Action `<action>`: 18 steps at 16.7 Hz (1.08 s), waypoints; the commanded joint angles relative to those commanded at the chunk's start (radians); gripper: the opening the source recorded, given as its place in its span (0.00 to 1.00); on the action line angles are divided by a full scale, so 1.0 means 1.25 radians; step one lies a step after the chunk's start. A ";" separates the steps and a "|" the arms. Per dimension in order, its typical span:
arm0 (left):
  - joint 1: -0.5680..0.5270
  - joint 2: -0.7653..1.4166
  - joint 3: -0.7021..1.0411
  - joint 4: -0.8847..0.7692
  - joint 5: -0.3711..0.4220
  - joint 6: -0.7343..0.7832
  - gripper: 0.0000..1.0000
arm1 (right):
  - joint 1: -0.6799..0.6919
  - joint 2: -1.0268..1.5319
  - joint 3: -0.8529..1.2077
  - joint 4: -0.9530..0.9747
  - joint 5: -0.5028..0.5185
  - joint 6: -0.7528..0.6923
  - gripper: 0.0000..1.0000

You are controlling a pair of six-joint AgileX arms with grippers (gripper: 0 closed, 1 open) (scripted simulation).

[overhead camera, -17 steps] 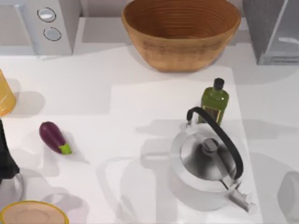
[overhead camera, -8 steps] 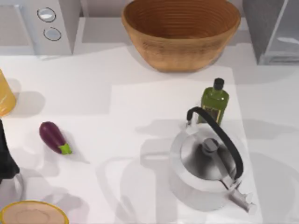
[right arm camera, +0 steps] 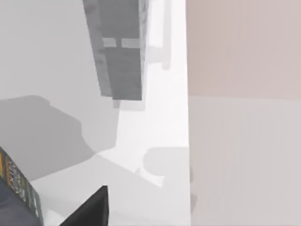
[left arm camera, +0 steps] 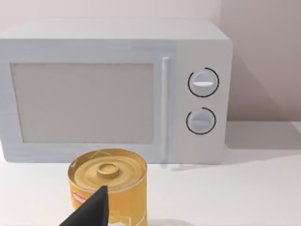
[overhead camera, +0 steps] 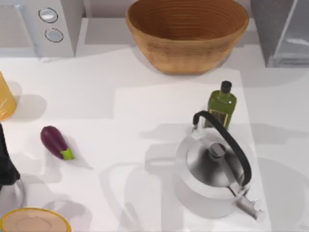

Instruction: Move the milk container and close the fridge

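The fridge (overhead camera: 275,29) stands at the table's back right, a grey speckled box with a pale glassy door panel (overhead camera: 297,46). In the right wrist view the fridge (right arm camera: 120,52) rises as a grey slab ahead. A dark part of my right gripper (right arm camera: 91,209) pokes in at the edge of that view. Beside it is a boxy thing with a printed side (right arm camera: 21,186), cut off by the frame; I cannot tell whether it is the milk container. My left arm (overhead camera: 6,164) is parked at the table's left edge, and my left gripper (left arm camera: 89,209) faces a yellow can (left arm camera: 109,181).
A wicker basket (overhead camera: 187,34) sits at the back centre and a microwave (overhead camera: 41,26) at the back left. A steel kettle (overhead camera: 215,169) and a green bottle (overhead camera: 221,106) stand right of centre. An eggplant (overhead camera: 55,142) and a yellow-rimmed bowl (overhead camera: 34,221) lie on the left.
A faint shadow at the table's front right edge has slid out of the top view. Nothing else has moved.
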 joint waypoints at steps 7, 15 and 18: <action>0.000 0.000 0.000 0.000 0.000 0.000 1.00 | 0.161 0.006 -0.011 0.180 0.027 0.199 1.00; 0.000 0.000 0.000 0.000 0.000 0.000 1.00 | 0.357 0.003 -0.012 0.473 0.076 0.554 1.00; 0.000 0.000 0.000 0.000 0.000 0.000 1.00 | 0.420 -0.006 -0.005 0.583 0.092 0.683 1.00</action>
